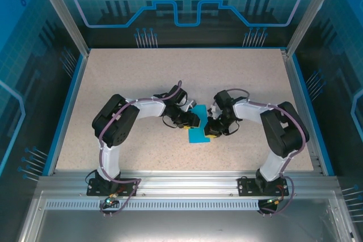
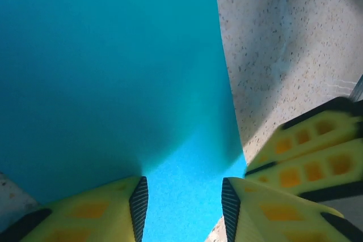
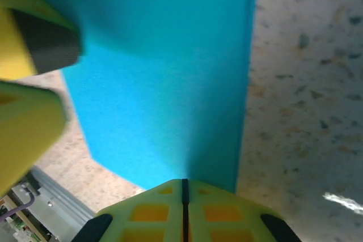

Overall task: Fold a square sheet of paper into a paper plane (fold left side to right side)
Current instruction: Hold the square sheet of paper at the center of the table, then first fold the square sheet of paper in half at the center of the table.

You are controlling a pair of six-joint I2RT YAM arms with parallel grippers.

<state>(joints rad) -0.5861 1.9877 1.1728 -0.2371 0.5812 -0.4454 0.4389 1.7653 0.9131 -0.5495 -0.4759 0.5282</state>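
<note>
The square sheet of paper [image 1: 198, 135] is bright cyan and lies folded flat on the speckled table, between the two grippers. My left gripper [image 1: 191, 121] comes at it from the left. In the left wrist view the sheet [image 2: 113, 72] fills the left side. There the left gripper [image 2: 182, 188] stands open, with the paper lying below the gap. My right gripper [image 1: 211, 130] is on the sheet's right side. In the right wrist view its pads meet in a thin dark line at the near edge of the paper [image 3: 164, 72], so the right gripper [image 3: 183, 184] is shut with nothing seen between the pads.
The beige table [image 1: 142, 77] has a raised blue border [image 1: 67, 106] on its sides and an aluminium rail [image 1: 181, 182] along the front. The right gripper's yellow fingers [image 2: 306, 160] crowd the left wrist view. The left gripper's fingers [image 3: 28, 123] stand close at the left of the right wrist view.
</note>
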